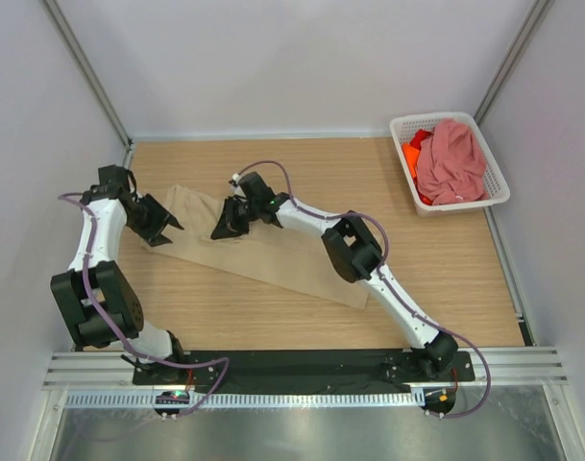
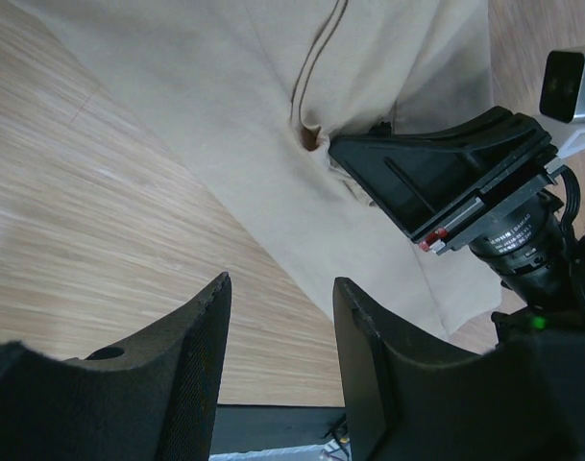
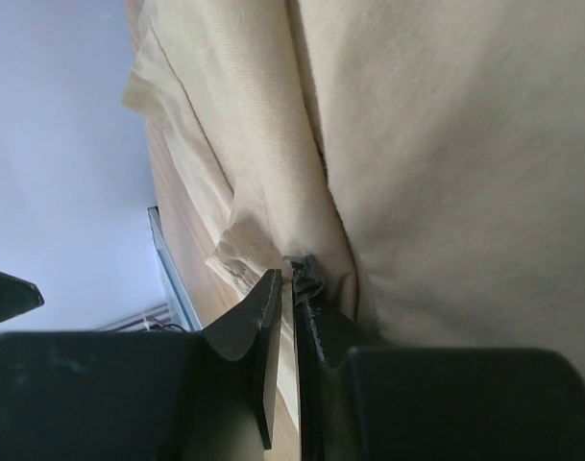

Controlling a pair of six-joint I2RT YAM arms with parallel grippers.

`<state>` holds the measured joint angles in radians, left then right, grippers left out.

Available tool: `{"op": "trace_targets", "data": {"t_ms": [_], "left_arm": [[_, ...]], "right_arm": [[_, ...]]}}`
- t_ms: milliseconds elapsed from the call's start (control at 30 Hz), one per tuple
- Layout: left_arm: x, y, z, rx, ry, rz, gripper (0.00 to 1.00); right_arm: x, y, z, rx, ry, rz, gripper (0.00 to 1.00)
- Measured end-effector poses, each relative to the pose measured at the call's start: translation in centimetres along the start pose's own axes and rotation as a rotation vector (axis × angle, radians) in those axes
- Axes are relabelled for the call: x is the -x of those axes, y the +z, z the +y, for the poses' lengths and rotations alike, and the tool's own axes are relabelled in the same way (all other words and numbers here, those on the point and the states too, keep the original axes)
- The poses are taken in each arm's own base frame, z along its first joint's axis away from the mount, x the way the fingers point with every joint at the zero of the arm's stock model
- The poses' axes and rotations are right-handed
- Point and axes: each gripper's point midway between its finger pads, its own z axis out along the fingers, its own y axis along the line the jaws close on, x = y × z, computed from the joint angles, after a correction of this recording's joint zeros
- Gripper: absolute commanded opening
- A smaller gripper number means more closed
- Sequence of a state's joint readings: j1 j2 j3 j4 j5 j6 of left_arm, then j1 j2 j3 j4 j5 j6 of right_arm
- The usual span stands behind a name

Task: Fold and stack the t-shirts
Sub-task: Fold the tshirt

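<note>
A beige t-shirt lies spread flat across the wooden table, running from upper left to lower right. My right gripper is down at the shirt's upper middle. In the right wrist view its jaws are pinched together on a raised fold of the beige cloth. My left gripper hovers at the shirt's left end. It stands open with only bare wood and the shirt's edge below it. A pink t-shirt and an orange t-shirt lie bunched in the basket.
A white lattice basket stands at the table's back right corner. White walls close in the left, back and right sides. The arm bases sit on a black rail at the near edge.
</note>
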<state>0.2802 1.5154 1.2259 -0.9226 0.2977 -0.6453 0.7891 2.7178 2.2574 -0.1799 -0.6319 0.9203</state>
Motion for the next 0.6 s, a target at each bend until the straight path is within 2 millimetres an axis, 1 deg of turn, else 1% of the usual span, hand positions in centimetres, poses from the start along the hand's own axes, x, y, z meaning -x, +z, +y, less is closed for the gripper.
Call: {"op": "trace_targets", "data": {"t_ms": [133, 233, 433, 600], "left_arm": [[-0.3, 0.3, 0.2, 0.002, -0.003, 0.008, 0.48], [-0.5, 0.4, 0.3, -0.002, -0.004, 0.016, 0.48], [-0.7, 0.5, -0.3, -0.037, -0.003, 0.030, 0.48], [-1.0, 1.2, -1.1, -0.090, -0.016, 0.070, 0.47]], "right_arm": [[-0.6, -0.5, 0.2, -0.011, -0.025, 0.009, 0.16], [-1.0, -0.7, 0.0, -0.020, -0.035, 0.019, 0.16], [-1.2, -0.9, -0.2, -0.040, -0.046, 0.035, 0.15], [-1.4, -1.1, -0.4, -0.063, -0.061, 0.054, 0.17]]}}
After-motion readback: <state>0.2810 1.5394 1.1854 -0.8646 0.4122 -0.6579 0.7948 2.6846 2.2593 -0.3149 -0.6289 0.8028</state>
